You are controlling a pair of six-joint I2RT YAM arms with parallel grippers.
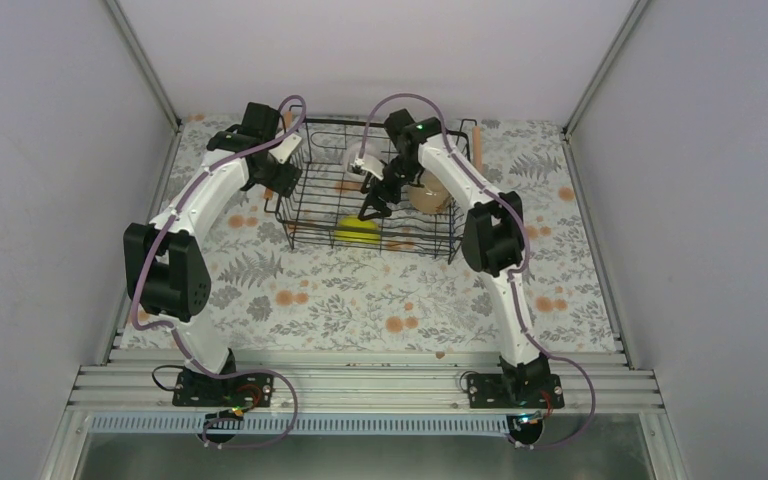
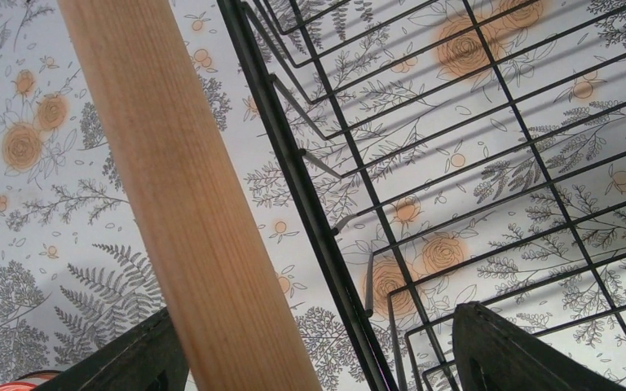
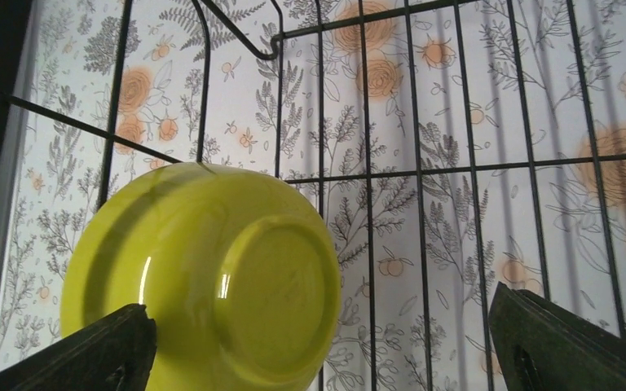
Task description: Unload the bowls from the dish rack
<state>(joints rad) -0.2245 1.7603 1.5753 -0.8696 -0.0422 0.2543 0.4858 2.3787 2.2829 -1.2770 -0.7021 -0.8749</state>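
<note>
**A:** Question: which arm is nearer the yellow bowl?

**B:** The right. The right gripper hangs inside the dish rack, jaws spread wide, just over it.

**A:** Centred?

**B:** No. The bowl shows its base and sits toward the left-hand finger in the wrist view, so I judge the gripper must shift that way before closing.

**A:** And the left gripper?

**B:** Spread too, holding nothing, astride the wooden handle on the rack's left side, well apart from the bowl.
</note>
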